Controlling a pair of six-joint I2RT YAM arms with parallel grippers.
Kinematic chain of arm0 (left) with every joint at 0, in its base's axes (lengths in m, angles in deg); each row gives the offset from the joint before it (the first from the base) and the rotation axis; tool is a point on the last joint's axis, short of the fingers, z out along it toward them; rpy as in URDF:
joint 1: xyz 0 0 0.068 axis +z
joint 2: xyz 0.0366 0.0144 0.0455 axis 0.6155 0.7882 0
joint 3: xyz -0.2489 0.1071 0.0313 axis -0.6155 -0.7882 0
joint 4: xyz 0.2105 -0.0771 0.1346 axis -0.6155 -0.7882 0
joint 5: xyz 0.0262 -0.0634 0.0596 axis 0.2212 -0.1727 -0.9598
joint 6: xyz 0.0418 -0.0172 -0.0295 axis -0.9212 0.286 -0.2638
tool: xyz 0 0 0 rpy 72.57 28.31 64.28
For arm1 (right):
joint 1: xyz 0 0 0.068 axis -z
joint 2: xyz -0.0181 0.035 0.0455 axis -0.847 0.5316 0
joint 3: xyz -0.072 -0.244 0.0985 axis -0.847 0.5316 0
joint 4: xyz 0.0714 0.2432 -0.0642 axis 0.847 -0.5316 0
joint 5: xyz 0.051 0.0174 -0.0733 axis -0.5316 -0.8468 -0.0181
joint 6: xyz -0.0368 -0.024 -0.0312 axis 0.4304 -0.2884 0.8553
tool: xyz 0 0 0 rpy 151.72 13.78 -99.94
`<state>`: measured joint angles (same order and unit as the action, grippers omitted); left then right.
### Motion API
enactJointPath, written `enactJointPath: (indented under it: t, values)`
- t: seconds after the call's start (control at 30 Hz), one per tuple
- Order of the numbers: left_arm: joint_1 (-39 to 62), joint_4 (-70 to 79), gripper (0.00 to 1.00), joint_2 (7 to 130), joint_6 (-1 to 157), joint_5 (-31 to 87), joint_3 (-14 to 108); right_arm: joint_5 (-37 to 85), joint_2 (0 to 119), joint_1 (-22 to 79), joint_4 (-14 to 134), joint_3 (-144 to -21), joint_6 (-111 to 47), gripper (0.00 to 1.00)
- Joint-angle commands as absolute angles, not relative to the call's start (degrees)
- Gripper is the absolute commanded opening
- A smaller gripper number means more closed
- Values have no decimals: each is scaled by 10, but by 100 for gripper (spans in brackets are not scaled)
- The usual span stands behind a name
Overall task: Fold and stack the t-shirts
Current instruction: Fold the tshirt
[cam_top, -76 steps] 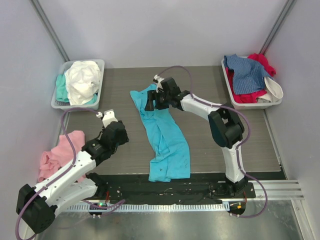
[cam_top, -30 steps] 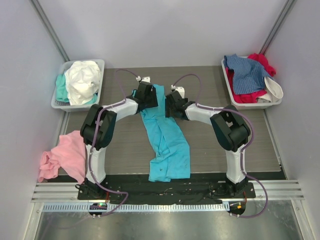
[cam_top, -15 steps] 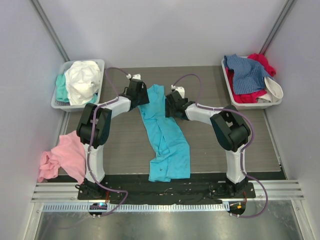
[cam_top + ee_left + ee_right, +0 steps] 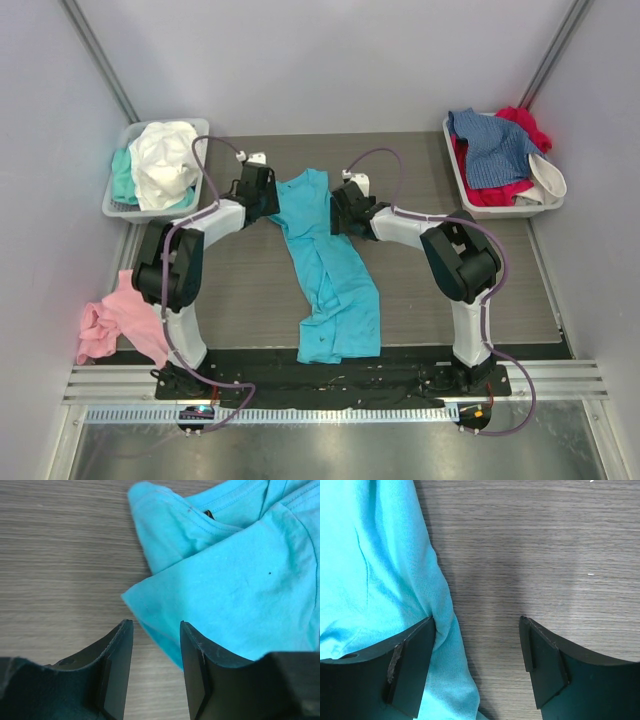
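Two grippers flank the far end of the turquoise tee (image 4: pixel 335 285), which lies in a long strip down the middle of the worktop to its near edge. The left gripper (image 4: pixel 155 630) has its fingers apart, a corner of cloth between them. The right gripper (image 4: pixel 477 627) is spread wide, one finger touching the tee's edge. A pink tee (image 4: pixel 110 320) lies crumpled at the near-left corner.

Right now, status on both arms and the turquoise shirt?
Left gripper open, jaws straddling turquoise t-shirt edge. Right gripper open at opposite edge. Shirt rumpled, unfolded. Nothing blocking.
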<state>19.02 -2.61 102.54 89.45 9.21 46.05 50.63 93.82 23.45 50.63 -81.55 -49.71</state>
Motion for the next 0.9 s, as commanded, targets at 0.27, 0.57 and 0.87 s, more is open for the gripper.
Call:
enactJointPath:
  t: [0.27,0.57,0.87]
  values:
    - [203,-41,47,883,880,30,383,518,966,237,449,-793,-502,75]
    - [201,-12,46,935,936,121,430,521,925,240,445,-784,-503,75]
    - [201,-28,46,1019,907,114,537,502,851,271,440,-823,-494,76]
